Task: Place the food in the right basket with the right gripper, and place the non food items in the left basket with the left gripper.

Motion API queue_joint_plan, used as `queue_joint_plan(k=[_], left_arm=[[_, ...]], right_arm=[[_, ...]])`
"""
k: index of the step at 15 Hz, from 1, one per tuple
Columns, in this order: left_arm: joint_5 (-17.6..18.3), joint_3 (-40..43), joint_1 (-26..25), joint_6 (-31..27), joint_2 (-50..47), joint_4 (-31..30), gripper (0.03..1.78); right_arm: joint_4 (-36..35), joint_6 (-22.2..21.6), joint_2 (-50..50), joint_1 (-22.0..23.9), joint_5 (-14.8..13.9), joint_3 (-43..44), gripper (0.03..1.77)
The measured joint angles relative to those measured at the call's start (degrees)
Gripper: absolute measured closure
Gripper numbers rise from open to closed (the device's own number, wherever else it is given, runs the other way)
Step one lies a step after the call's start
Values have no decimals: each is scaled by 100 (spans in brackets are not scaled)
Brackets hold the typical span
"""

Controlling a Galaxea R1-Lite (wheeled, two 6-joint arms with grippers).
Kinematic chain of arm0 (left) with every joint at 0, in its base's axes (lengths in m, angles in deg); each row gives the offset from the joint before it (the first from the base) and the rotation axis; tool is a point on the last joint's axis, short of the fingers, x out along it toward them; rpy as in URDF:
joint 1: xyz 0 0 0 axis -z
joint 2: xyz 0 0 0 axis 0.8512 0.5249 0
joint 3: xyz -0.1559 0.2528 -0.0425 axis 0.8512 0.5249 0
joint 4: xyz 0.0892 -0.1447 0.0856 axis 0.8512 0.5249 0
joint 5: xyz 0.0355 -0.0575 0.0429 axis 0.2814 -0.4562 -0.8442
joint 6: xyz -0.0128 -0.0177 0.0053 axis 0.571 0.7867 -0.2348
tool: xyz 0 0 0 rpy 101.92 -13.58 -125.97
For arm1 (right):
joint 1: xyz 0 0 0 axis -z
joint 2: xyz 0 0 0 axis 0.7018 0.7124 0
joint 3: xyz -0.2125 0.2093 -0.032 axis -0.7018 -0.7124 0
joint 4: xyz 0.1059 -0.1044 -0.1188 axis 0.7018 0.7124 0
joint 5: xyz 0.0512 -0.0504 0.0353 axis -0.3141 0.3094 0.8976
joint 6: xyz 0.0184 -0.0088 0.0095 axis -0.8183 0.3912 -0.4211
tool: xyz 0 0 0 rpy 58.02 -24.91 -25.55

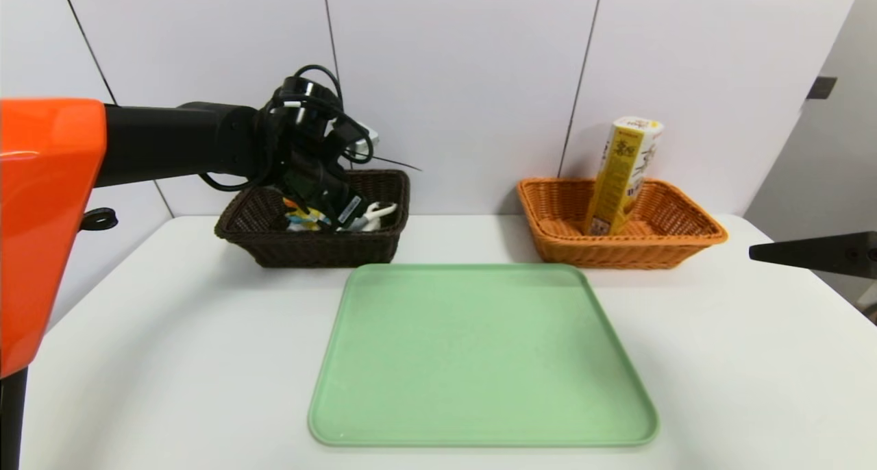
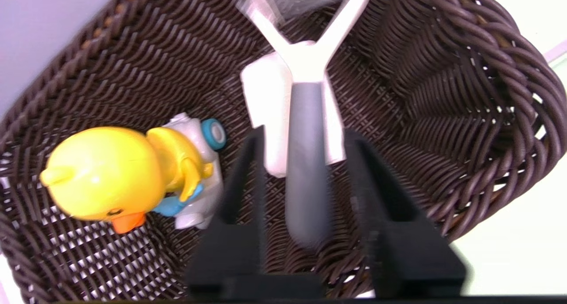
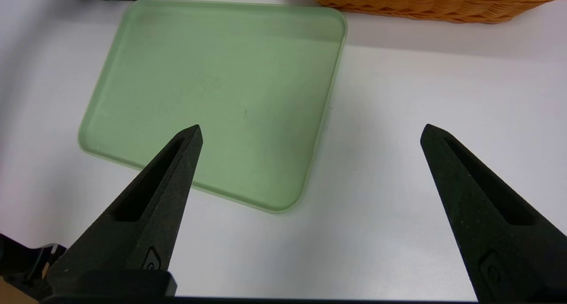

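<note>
My left gripper (image 1: 337, 206) reaches down into the dark brown left basket (image 1: 308, 247). In the left wrist view its jaws (image 2: 305, 131) stand open, with gaps on both sides of the grey handle of a white peeler (image 2: 308, 171) that lies on the basket floor (image 2: 465, 73). A yellow duck toy (image 2: 102, 171) lies beside it in the same basket, and it also shows in the head view (image 1: 301, 216). A tall yellow food box (image 1: 623, 175) leans in the orange right basket (image 1: 685, 240). My right gripper (image 3: 312, 126) hangs open over the table at the right edge, holding nothing.
A green tray (image 1: 479, 360) with nothing on it lies in the middle of the white table, in front of both baskets. A white flat object (image 2: 266, 100) lies under the peeler. The wall stands right behind the baskets.
</note>
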Motion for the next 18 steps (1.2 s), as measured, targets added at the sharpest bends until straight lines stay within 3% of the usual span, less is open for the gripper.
queue_joint_plan(k=[3,8,11,14,18], left_arm=[[-16,-9,-29,20,16,-2,76],[-62,-173,-83,212,-439,-171,45],[-444,-210,-104,987,-1039,269,34],[-595,9,-146,1971,-1797,1012,27],[-931,1373,-176,3142,-3023,1506,20]], right_arm=[[4,2,-5,2,2,5,10],[-9,2,0,59,0,110,10],[-7,21,-18,116,2,369,10],[11,51,-190,66,11,458,10],[0,105,-829,13,22,111,10]])
